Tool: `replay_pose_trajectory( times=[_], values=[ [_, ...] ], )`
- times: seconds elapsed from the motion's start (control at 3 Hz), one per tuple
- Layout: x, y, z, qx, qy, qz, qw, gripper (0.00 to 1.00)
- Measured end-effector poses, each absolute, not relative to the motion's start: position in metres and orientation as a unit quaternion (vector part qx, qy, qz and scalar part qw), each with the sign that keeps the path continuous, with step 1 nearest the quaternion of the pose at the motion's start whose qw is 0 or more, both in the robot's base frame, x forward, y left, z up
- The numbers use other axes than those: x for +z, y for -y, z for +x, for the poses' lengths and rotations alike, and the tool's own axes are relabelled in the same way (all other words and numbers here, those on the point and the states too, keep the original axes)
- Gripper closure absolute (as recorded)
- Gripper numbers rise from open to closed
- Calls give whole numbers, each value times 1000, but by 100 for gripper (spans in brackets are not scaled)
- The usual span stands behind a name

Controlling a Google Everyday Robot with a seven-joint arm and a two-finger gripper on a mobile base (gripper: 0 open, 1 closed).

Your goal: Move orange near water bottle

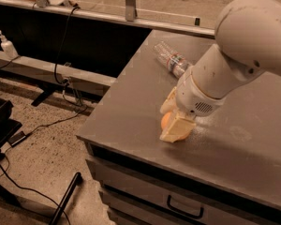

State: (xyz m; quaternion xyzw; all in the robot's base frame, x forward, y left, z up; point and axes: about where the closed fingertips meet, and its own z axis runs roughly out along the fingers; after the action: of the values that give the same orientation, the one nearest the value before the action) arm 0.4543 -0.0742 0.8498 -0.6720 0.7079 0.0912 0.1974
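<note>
You're sitting at the grasp step. The gripper (173,124) is hanging low over the near-left part of the worktop (131,102), right on top of the orange (165,121). Only a sliver of the fruit is showing at its left side. Can't tell if the gripper is clamped on the orange or just around it, b/c the wrist is blocking the view.

The water bottle (172,60) is lying on its side farther back, apart from the orange, w/ its right end going behind the arm.

Next move, as I'm judging it:
- Confirm a firm hold, then lift just clear of the surface.
- Carry the fruit toward the far side and set it down just beside the bottle w/o nudging it.
- Go gently: both things are looking round enough to roll.

Materials:
- The orange is reading as smooth, round and bright all over.
- The bottle is looking like thin clear plastic, cylindrical, w/ a red-and-dark label band.
- The worktop is showing flat, matte grey, w/ faint pale scuffs toward the right.
- The gripper is cream-coloured, wedge-shaped hard plastic.
- The arm behind it is wearing a smooth white rounded shell.
</note>
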Motion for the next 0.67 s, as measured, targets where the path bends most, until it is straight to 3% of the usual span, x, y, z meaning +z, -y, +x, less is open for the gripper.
replay_pose_trajectory(
  times=[0.33, 0.67],
  values=[
    [853, 80, 458, 77, -703, -679, 198, 94],
    [853, 79, 458, 77, -702, -679, 198, 100]
  ],
)
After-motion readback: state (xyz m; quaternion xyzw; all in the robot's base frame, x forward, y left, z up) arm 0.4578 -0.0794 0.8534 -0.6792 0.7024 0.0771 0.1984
